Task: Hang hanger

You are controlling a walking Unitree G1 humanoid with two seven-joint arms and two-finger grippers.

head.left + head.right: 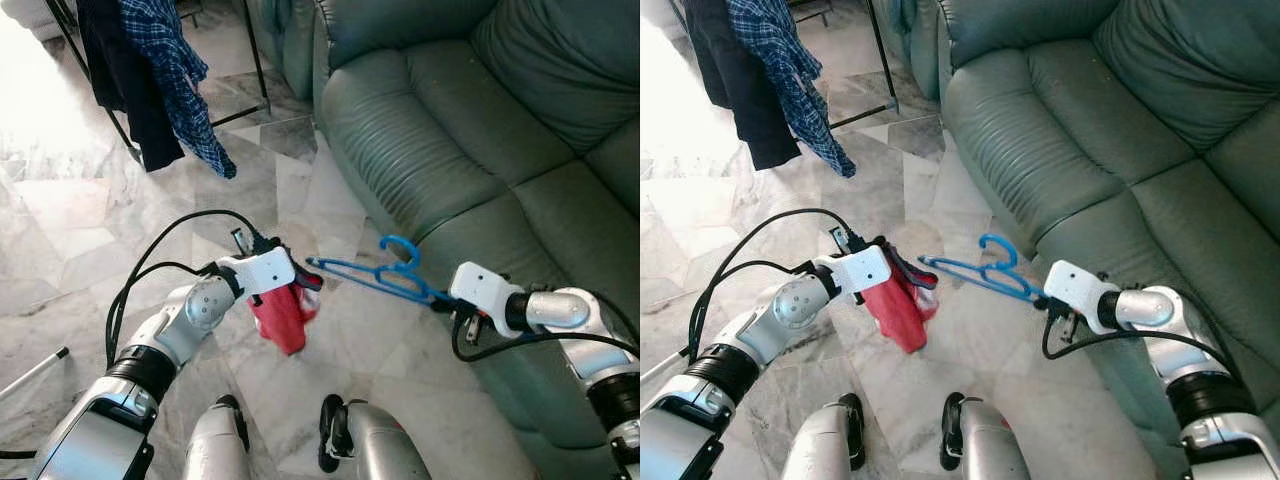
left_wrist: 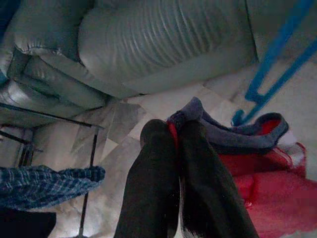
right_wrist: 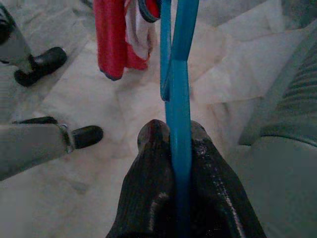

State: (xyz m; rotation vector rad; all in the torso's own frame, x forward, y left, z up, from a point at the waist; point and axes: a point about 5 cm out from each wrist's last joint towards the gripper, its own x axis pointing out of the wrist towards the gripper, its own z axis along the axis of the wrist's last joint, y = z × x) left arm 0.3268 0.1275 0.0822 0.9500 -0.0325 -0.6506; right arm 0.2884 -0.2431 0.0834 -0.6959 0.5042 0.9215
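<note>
**Blue hanger and red garment held over the marble floor beside the sofa**

Where the left eye view reaches its centre, a blue hanger (image 1: 375,275) is seen held out level, its hook curling up just beside the green sofa (image 1: 470,130). It is pinched at its right end by the right gripper (image 1: 440,300), at the right of the frame. Left of centre, a red garment (image 1: 283,312) is gripped by the left gripper (image 1: 290,283) and hangs down over the marble floor (image 1: 70,230). The hanger's left tip lies at the garment's upper edge. In the upper left, a plaid shirt (image 1: 175,70) and a dark garment (image 1: 125,75) are draped on a black rack (image 1: 258,70).

In the left wrist view, the black fingers (image 2: 153,188) are pressed narrowly together on the grey collar of the red garment, at lower centre. The hanger is seen at the upper right.

In the right wrist view, the fingers (image 3: 148,188) are clamped on the hanger's blue bar, which runs up the middle of the frame towards the red garment at the top.
</note>
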